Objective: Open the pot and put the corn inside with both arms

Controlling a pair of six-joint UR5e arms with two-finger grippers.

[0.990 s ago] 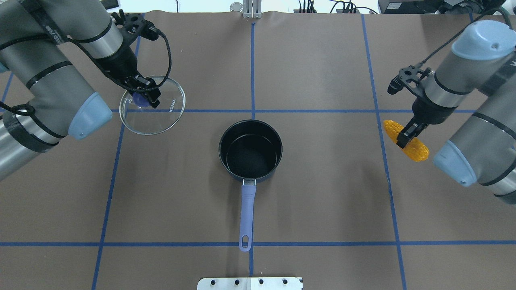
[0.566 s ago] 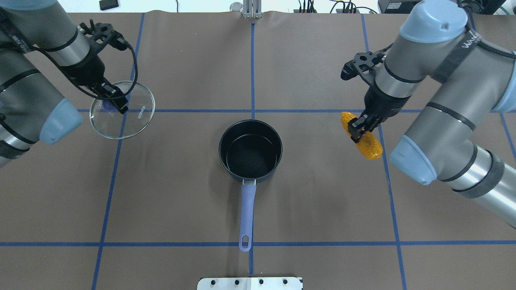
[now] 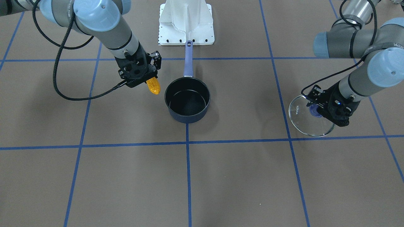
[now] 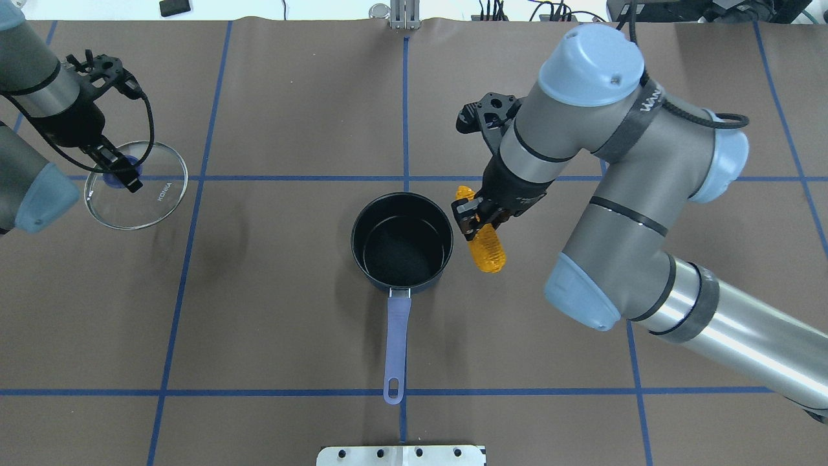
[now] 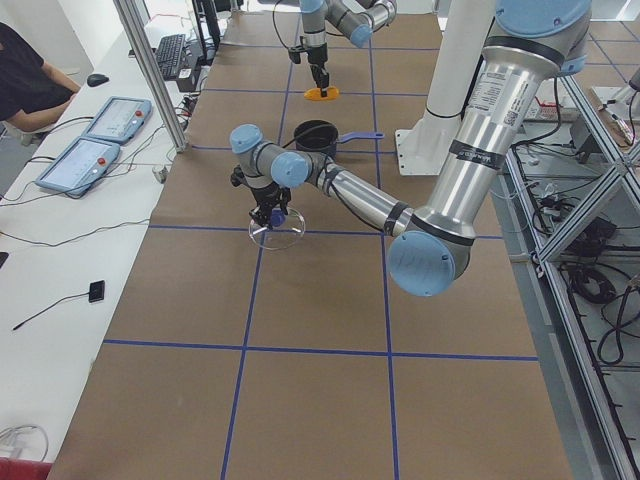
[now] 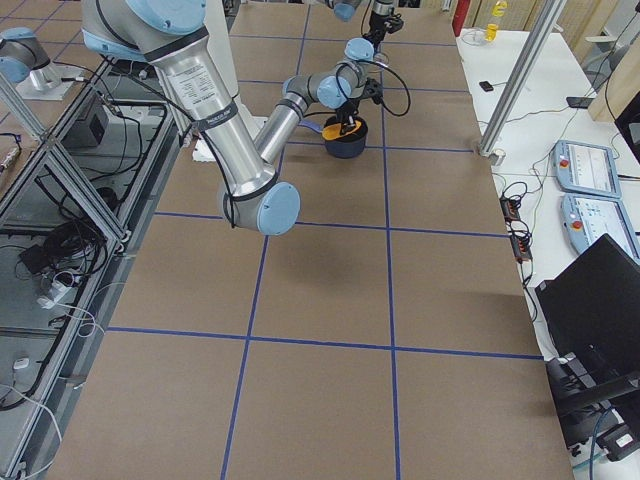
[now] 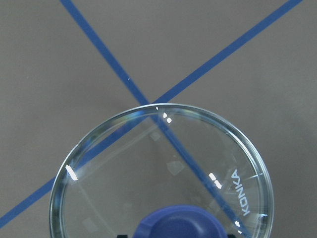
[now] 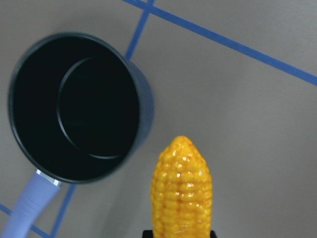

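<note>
The dark navy pot (image 4: 402,241) stands open at the table's middle, its lavender handle (image 4: 395,349) pointing toward the robot; it also shows in the front view (image 3: 187,100) and the right wrist view (image 8: 74,106). My right gripper (image 4: 477,219) is shut on the orange-yellow corn (image 4: 480,232) and holds it in the air just right of the pot's rim; the corn also shows in the front view (image 3: 153,85) and the right wrist view (image 8: 181,191). My left gripper (image 4: 116,171) is shut on the blue knob of the glass lid (image 4: 152,204) at the far left.
Blue tape lines (image 4: 405,110) cross the brown table. A white mounting plate (image 4: 401,455) sits at the near edge behind the pot's handle. In the left wrist view the lid (image 7: 163,168) hangs over a crossing of tape lines.
My right arm has carried the corn leftward from the table's right side to just beside the pot. My left arm has carried the lid farther left, away from the pot.
</note>
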